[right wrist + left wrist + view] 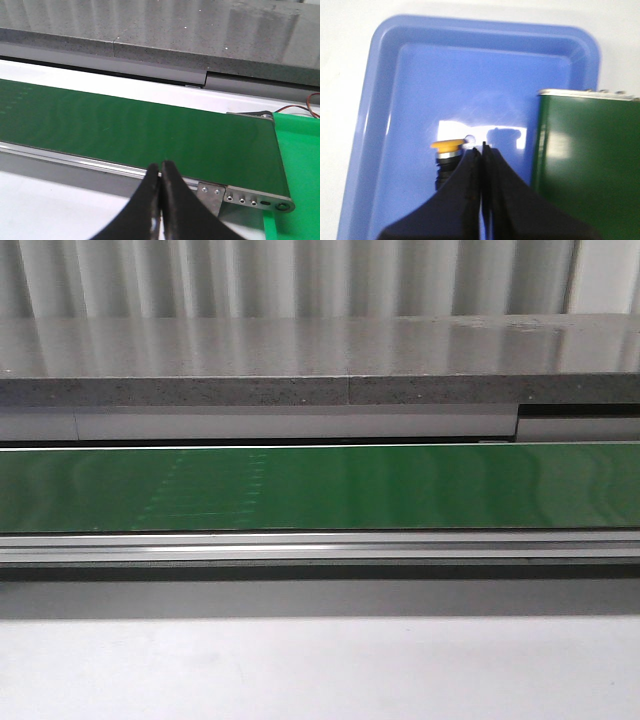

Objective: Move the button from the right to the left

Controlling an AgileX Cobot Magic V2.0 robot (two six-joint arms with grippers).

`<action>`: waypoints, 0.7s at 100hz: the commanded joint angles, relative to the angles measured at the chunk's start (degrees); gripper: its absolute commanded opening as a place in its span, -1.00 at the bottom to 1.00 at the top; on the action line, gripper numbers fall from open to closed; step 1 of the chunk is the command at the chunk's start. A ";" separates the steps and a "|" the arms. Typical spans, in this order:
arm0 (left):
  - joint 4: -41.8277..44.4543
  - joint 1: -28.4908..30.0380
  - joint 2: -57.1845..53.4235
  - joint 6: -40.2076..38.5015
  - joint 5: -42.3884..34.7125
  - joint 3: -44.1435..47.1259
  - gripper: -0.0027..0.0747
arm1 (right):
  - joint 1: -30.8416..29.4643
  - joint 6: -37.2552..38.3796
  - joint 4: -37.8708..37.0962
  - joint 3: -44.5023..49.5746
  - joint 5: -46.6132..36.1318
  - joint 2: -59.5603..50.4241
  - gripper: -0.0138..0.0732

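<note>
The button [449, 146] lies in a blue tray [395, 75] in the left wrist view. Its yellow cap, silver ring and black collar show; the rest of its body is hidden behind my fingers. My left gripper [482, 148] is shut with its jaws pressed together, and the button sits just beside one finger, not between them. My right gripper [161, 166] is shut and empty, over the white table in front of the green conveyor belt [125, 125]. Neither gripper nor the button shows in the front view.
The green belt [320, 488] runs across the front view under a grey stone ledge [320, 360]. One belt end [590, 160] reaches over the blue tray. A green surface [300, 165] lies past the belt's other end, with a metal bracket [210, 192] there.
</note>
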 commanded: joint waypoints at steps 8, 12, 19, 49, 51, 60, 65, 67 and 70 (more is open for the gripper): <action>-1.35 -7.80 -9.03 -2.04 -6.83 3.52 -0.98 | 0.05 -0.40 0.25 -1.39 -4.65 0.51 -0.83; -1.25 -9.63 -10.28 -2.07 -8.07 4.77 -0.98 | 0.05 -0.40 0.25 -1.39 -4.65 0.51 -0.83; -1.25 -12.84 -12.44 -2.33 -9.79 6.97 -0.98 | 0.05 -0.40 0.25 -1.39 -4.65 0.51 -0.83; -5.43 -18.85 -22.50 -3.72 -18.54 17.90 -0.98 | 0.05 -0.40 0.25 -1.39 -4.65 0.51 -0.83; -5.83 -19.14 -23.46 -3.72 -19.44 18.94 -0.98 | 0.05 -0.40 0.25 -1.39 -4.65 0.51 -0.83; -8.33 -19.35 -27.99 -3.58 -23.16 23.60 -0.98 | 0.05 -0.40 0.25 -1.39 -4.65 0.51 -0.83; -9.13 -19.35 -30.56 -3.58 -25.11 26.16 -0.98 | 0.05 -0.40 0.25 -1.39 -4.65 0.51 -0.83; -9.13 -19.35 -31.68 -3.58 -25.81 27.21 -0.98 | 0.05 -0.40 0.25 -1.39 -4.65 0.51 -0.83; -9.13 -19.35 -33.15 -3.58 -26.56 28.55 -0.98 | 0.05 -0.40 0.25 -1.39 -4.65 0.51 -0.83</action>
